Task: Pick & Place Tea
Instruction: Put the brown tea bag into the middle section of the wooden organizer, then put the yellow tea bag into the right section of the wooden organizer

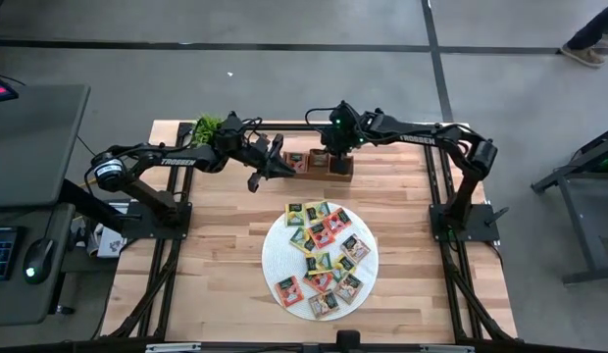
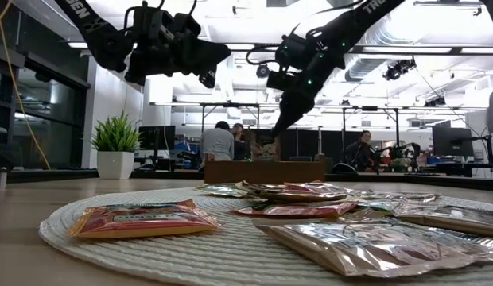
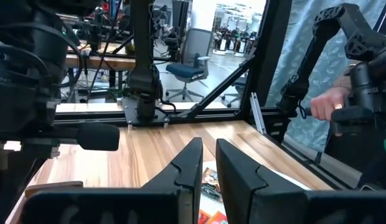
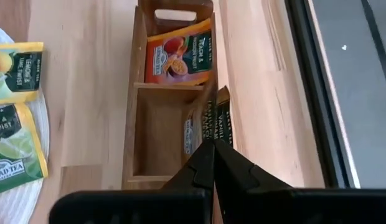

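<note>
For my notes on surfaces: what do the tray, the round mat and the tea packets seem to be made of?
Tray: apparently wood, matt brown, with visible grain and joints. Mat: white woven cord or fibre, seemingly; ribbed rows show. Tea packets: probably glossy printed foil or plastic film; they crinkle and reflect light.

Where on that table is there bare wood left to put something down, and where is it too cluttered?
Bare wood lies on either side of the white mat, out to the table's edges, and between the mat and the wooden tray. The mat itself is crowded with tea packets. By the tray it is tight: the right pincer holds a packet over it, and the left pincer hovers close by.
</note>
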Tool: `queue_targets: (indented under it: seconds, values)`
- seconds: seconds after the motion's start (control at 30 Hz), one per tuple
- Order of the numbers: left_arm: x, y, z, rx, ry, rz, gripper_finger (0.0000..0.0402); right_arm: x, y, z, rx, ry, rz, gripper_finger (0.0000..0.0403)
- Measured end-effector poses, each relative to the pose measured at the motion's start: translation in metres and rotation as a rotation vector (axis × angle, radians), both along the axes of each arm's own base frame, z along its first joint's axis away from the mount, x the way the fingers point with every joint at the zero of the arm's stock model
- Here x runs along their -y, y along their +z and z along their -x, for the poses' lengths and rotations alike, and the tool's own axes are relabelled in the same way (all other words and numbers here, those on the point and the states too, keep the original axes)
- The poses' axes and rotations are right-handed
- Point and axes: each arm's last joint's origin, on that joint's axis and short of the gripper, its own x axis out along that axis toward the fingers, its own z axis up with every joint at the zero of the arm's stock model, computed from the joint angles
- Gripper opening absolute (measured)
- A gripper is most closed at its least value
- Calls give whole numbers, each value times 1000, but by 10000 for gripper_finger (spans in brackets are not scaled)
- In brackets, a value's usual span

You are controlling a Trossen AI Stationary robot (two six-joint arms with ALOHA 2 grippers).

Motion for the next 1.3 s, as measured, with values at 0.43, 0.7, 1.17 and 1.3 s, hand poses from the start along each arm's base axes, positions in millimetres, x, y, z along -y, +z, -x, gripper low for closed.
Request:
queue_targets:
  seconds: [0.43, 0.7, 1.17, 1.3]
  values:
    - [0, 0, 0, 0, 0, 0, 44, 0, -4, 0, -17, -13, -8, 12]
    - [0, -1, 0, -13, 0, 6, 44, 0, -4, 0, -12, -37, -27, 59]
    - [4, -38, 7, -293, -36, -20, 44, -56, 18, -17, 48, -37, -76, 61]
    - [6, -46, 11, -355, -37, -45, 44, -87, 18, -30, 62, -8, -80, 9]
